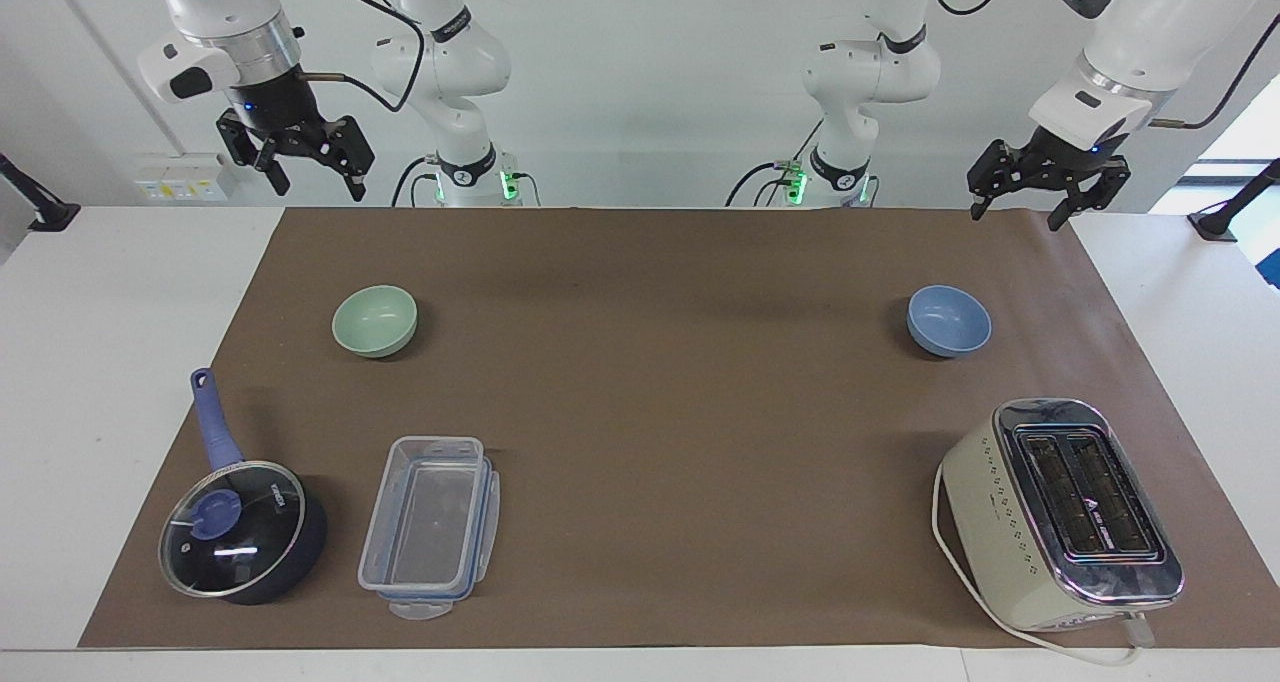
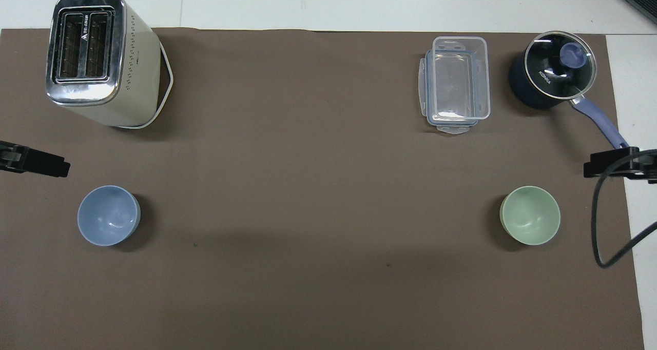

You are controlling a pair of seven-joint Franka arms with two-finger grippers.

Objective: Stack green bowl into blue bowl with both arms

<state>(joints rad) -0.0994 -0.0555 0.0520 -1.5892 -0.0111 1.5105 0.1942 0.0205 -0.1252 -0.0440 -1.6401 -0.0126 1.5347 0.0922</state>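
Facing view, one end to the other. Right gripper (image 1: 313, 178) hangs in the air over the mat's (image 1: 640, 262) corner at the right arm's end, robots' edge; fingers apart, holding nothing. Green bowl (image 1: 375, 320) sits upright on the mat at that end, well apart from the gripper. Farther from the robots than the green bowl: saucepan (image 1: 243, 532) with glass lid, handle pointing toward the robots, and just beside it a clear plastic box (image 1: 430, 527). Middle of the mat is bare brown. Blue bowl (image 1: 948, 320) sits upright at the left arm's end, in line with the green bowl and well apart from it, so the 2 bowls are not stacked. Toaster (image 1: 1060, 512) with 2 slots stands farther from the robots than the blue bowl. Left gripper (image 1: 1015, 210) hangs over the mat's edge at the left arm's end, fingers apart, holding nothing.
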